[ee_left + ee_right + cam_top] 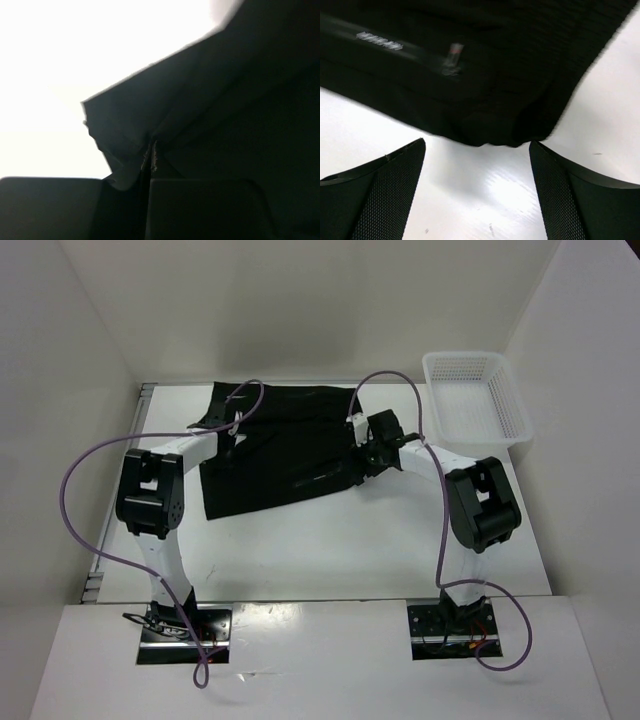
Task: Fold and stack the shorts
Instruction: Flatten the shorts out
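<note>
One pair of black shorts (280,455) lies spread on the white bench (330,550), toward its far side and between the two arms. One pale printed mark (320,478) shows near the shorts' near edge. The fabric is not flat everywhere, and its left part is rumpled where the left arm reaches it.

The two grippers sit at opposite side edges of the garment. The left gripper (232,435) is at the left edge. In the left wrist view, the left gripper (151,155) is clenched, with its two fingers pressed together. A fold of the shorts (175,115) is pinched in the seam between them, and the cloth rises from the grip in a creased corner.

The right gripper (362,462) is at the right edge of the shorts and is released. In the right wrist view, the right gripper (477,145) has its two textured fingers (385,190) spread wide over bare bench and holds nothing. The hem of the shorts (470,75) lies just ahead of the fingertips. The printed mark (380,39) is blurred here, and one small tag (454,52) sits beside it.

One white mesh basket (475,400) stands at the far right corner of the bench, apart from the shorts. Two purple cables (85,470) run along the arms, one on each.
</note>
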